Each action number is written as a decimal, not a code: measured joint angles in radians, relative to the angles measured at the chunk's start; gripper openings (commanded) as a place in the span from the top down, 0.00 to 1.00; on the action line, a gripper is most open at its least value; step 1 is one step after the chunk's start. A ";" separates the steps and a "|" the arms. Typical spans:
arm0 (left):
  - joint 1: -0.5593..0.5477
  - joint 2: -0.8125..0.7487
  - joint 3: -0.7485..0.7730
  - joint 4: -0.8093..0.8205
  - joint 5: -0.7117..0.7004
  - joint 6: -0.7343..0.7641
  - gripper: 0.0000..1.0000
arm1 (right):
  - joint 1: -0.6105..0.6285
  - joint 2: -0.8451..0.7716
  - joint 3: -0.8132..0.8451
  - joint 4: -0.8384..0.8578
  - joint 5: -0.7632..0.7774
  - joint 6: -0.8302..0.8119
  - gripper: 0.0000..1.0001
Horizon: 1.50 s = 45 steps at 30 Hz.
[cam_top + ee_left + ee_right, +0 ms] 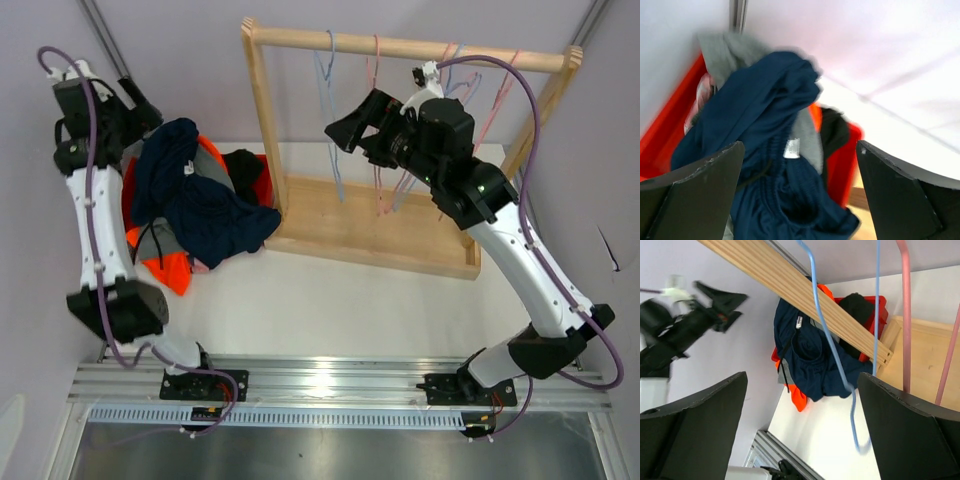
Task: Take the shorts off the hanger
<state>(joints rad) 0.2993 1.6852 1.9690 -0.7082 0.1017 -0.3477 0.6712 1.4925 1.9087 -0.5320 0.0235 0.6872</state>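
We see the left jaws wide open and empty, facing the navy shorts [775, 125] heaped upper left; the right jaws gape empty by a blue hanger [849, 387].

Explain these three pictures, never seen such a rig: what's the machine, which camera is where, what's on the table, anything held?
Two robot arms are bolted at the near edge of the table. The wide picture looks down from above and behind them. The other two come from a camera on each wrist, so the dark wedges are that arm's own fingers. On the table stand a wooden rack with bare hangers, one a blue hanger, and at the left a heap of shorts, navy on top. The left tool points at the heap; the right tool faces the hangers. Both are open, holding nothing.
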 measured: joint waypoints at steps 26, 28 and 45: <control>-0.089 -1.371 -1.299 0.272 0.354 -0.045 0.01 | -0.002 -1.286 -0.836 0.103 0.204 -0.219 0.01; -0.104 -1.382 -1.310 0.256 0.346 -0.045 0.01 | -0.002 -1.387 -0.903 0.063 0.262 -0.222 0.01; -0.140 -1.381 -1.321 0.274 0.328 -0.045 0.01 | -0.021 -1.447 -1.078 -0.164 0.372 -0.247 0.00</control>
<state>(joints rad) 0.1589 0.3038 0.6483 -0.4347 0.4294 -0.3923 0.6502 0.0456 0.8310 -0.6956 0.3954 0.4404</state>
